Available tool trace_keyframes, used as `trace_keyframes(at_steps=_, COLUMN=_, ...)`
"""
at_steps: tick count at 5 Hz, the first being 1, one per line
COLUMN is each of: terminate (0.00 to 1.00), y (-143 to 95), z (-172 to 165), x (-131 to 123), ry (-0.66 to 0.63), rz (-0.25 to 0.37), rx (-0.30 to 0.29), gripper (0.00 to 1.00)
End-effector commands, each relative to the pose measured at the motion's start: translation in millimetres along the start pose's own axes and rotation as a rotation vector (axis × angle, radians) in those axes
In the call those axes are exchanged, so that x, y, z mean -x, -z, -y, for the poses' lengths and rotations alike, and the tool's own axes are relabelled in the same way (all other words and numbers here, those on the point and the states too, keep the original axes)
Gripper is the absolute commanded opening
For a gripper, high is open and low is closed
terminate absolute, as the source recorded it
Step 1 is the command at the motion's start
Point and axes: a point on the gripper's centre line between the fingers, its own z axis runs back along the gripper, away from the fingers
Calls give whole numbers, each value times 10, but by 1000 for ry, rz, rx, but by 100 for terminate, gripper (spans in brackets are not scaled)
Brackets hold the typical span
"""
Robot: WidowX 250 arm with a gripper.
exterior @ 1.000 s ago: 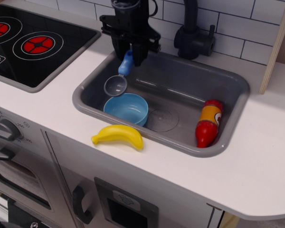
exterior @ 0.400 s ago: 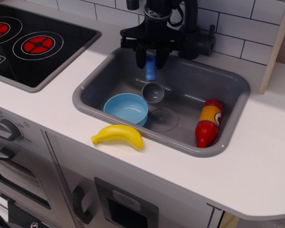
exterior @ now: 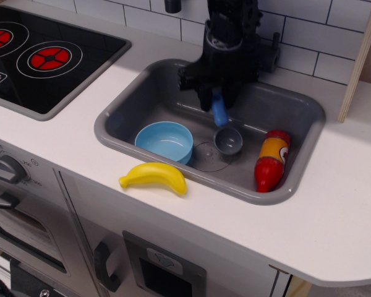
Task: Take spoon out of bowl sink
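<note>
My black gripper [exterior: 217,99] hangs over the middle of the grey sink [exterior: 120,108] and is shut on the blue handle of the spoon [exterior: 226,131]. The spoon's grey cup-shaped head sits low near the sink floor, right of the drain mark, between the bowl and the bottle. The light-blue bowl [exterior: 164,141] stands empty at the sink's front left, apart from the spoon.
A red-yellow bottle [exterior: 271,158] lies at the sink's right side. A yellow banana [exterior: 153,176] lies on the white counter [exterior: 334,210] in front of the sink. A black faucet [exterior: 260,46] stands behind it. A black stove [exterior: 37,55] is at left.
My gripper has carried the spoon rightward from above the bowl's left side to the middle of the sink and lowered it. The bowl, banana and bottle have not moved.
</note>
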Motion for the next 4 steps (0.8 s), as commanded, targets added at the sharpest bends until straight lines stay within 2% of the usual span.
trace_keyframes(at_steps=1, terminate=0, y=-33, z=119, x=59, ry=-27, rz=56, rx=1, gripper=0)
trace_keyframes(at_steps=2, terminate=0, y=-53, z=45, x=80, ry=-29, rz=47, rx=-9, gripper=100)
trace_keyframes(at_steps=3, terminate=0, y=-92, z=-14, x=18, ry=-31, rz=74, rx=-47, gripper=100)
trace_keyframes(at_steps=4, terminate=0, y=-163, z=-57, x=-50, ry=2, rz=139, rx=-84, gripper=100)
